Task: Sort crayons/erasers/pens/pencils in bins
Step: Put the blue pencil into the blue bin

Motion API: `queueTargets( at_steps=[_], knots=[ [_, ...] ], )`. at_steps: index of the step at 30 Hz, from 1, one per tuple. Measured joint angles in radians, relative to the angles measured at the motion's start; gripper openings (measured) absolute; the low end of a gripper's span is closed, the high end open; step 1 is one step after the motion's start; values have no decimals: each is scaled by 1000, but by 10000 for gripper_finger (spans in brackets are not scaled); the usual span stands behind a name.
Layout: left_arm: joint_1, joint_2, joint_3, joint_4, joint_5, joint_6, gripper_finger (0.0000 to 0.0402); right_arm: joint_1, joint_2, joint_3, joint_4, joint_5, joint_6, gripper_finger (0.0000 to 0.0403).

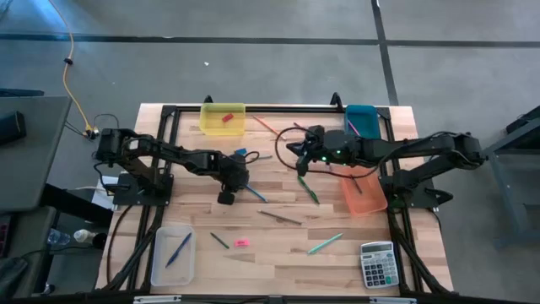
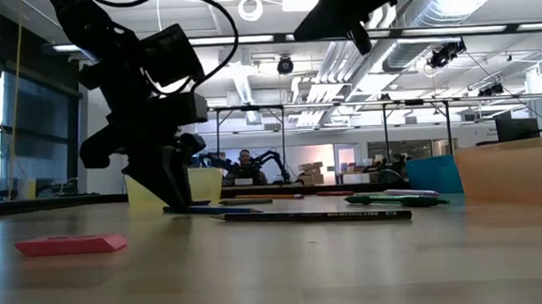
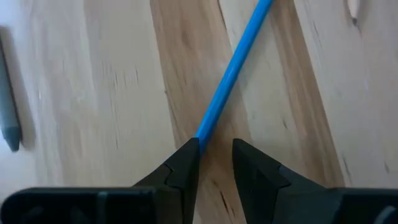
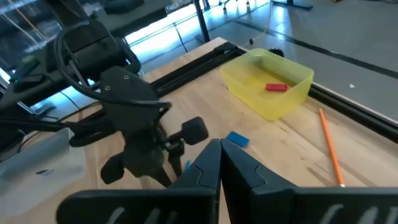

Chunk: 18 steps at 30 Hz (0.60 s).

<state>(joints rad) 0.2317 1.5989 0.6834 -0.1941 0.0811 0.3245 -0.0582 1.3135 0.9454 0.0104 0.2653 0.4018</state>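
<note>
Reaching down to the table (image 1: pixel 278 253) near its middle, the left gripper (image 3: pixel 215 163) stands over one end of a blue stick (image 3: pixel 231 70). We see its fingers a little apart, the stick's end just at the gap and touching one tip; no firm grip shows, so we judge this the moment of taking hold or letting go. The low pose suits a thin stick lying flat on wood.

The right gripper (image 4: pixel 221 163) hangs above the table between the teal bin (image 1: pixel 363 120) and the table's middle, fingers pressed together on nothing; we read it as waiting clear of the left arm.

Of the erasers, a red eraser (image 4: pixel 276 88) lies in the yellow bin (image 4: pixel 295 93) at the far edge, a blue eraser (image 4: pixel 237 139) lies on the table near that bin, and a pink eraser (image 2: pixel 71 244) lies nearer the front. An orange bin (image 1: pixel 363 198) and a clear bin (image 1: pixel 160 257) sit on opposite sides of the table.
</note>
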Motion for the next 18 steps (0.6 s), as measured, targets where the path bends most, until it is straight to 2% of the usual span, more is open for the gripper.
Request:
queueTargets(
  at_steps=[5, 11, 14, 18],
  knots=[
    [-5, 32, 3, 15, 5, -82, 78, 0, 47, 43, -9, -37, -31, 0],
    [-34, 26, -2, -13, 2, -317, 46, 0, 54, 49, -13, -139, -121, 0],
    [-55, 5, -3, -15, -7, -383, 35, 0, 49, 49, -13, -194, -158, 0],
    [-79, -41, -10, -52, 62, -426, 37, 0, 49, 49, 0, -199, -124, 0]
  ],
)
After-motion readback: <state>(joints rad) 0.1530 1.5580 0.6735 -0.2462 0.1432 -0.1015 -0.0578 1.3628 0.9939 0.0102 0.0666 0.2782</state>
